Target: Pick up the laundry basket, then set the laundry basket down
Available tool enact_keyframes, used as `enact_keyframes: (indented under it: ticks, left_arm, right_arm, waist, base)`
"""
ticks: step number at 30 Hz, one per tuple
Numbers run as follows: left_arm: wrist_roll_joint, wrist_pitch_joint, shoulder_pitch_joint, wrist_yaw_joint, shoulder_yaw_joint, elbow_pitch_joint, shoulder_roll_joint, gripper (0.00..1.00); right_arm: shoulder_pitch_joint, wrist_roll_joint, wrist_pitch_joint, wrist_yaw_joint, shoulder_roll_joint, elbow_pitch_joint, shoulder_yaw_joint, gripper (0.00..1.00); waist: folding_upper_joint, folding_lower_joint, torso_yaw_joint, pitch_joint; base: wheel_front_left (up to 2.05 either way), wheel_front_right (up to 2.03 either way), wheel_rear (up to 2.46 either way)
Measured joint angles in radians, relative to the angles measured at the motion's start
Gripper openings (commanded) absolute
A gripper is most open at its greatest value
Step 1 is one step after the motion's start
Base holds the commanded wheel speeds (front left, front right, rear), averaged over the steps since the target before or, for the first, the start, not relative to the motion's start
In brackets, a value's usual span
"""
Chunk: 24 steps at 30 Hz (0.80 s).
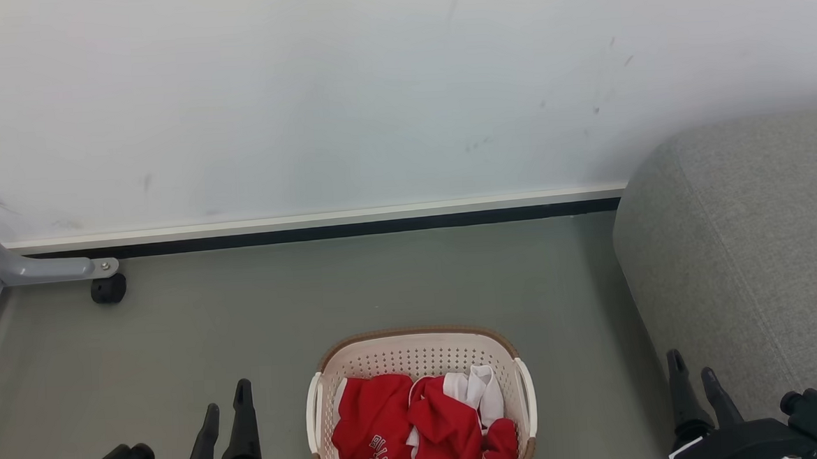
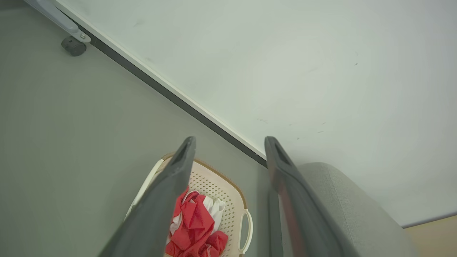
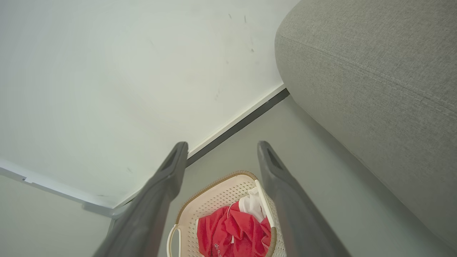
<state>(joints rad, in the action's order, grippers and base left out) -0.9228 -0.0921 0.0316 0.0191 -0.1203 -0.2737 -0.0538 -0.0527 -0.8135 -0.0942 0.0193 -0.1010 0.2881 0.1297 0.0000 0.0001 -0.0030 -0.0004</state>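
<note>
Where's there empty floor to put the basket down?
The widest bare floor lies between the laundry basket and the black caster, up to the baseboard. A narrower strip runs between the basket and the grey sofa. It's tight there: the right gripper hangs beside the sofa.

So the laundry basket (image 1: pixel 415 358) sits on the floor (image 1: pixel 245 308), out from the wall (image 1: pixel 374 105) behind it, with a heap of clothes (image 1: pixel 391 426) inside. The sofa (image 1: pixel 745 254) is off to its right, not touching. Far left by the wall there's a frame leg on a caster (image 1: pixel 108 288). The left gripper (image 1: pixel 227 396) is left of the basket, and the right gripper (image 1: pixel 691 364) is on its right, by the sofa.
</note>
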Motion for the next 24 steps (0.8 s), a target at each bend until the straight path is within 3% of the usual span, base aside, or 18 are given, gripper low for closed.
enact_keyframes:
  ticks: [24]
  left_arm:
    - [0.365,-0.092,0.0,0.061,-0.042,0.02,0.001,1.0]
  right_arm:
    - [0.0,0.411,-0.088,0.061,0.005,-0.006,0.03,1.0]
  waist:
    - [0.0,-0.0002,0.006,0.012]
  base:
    - [0.0,0.0,0.0]
